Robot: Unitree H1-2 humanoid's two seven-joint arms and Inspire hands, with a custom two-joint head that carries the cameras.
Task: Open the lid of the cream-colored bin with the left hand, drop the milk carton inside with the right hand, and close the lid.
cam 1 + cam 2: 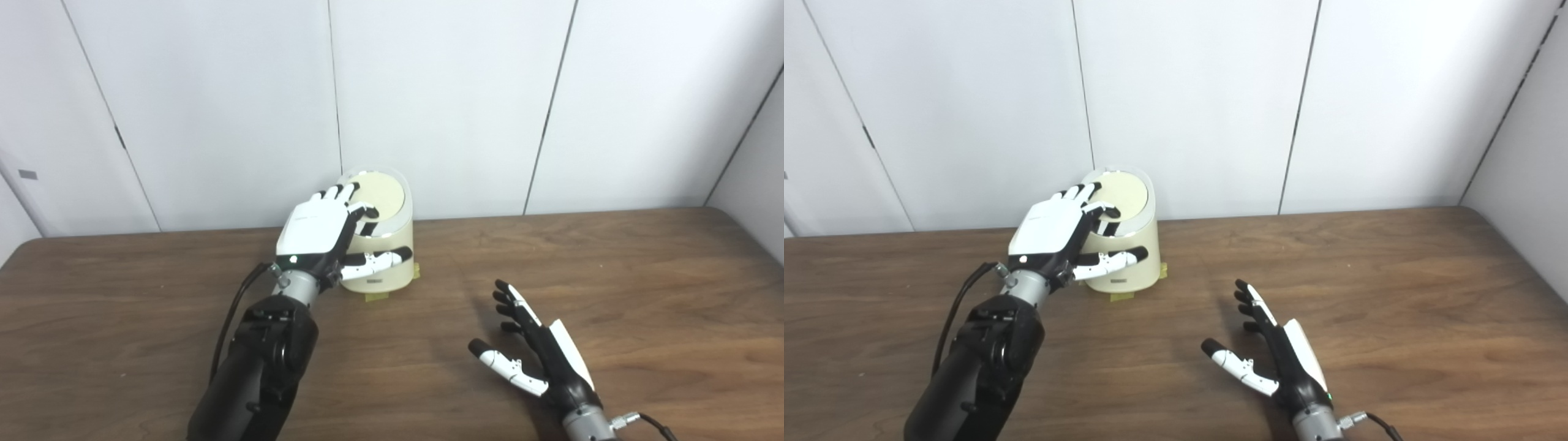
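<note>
The cream-colored bin (392,257) stands at the back of the table near the wall, its round lid (383,191) lying closed on top. My left hand (321,229) is open, palm down, with its fingers resting on the lid's near left edge and its thumb across the bin's front. It also shows in the right eye view (1056,229). My right hand (536,349) is open and empty, hovering low over the table to the right of the bin, fingers spread. No milk carton is in view.
The brown wooden table (643,275) reaches a white panelled wall (459,92) behind the bin. Yellow tape tabs (375,297) sit at the bin's base. A black cable (229,318) runs along my left forearm.
</note>
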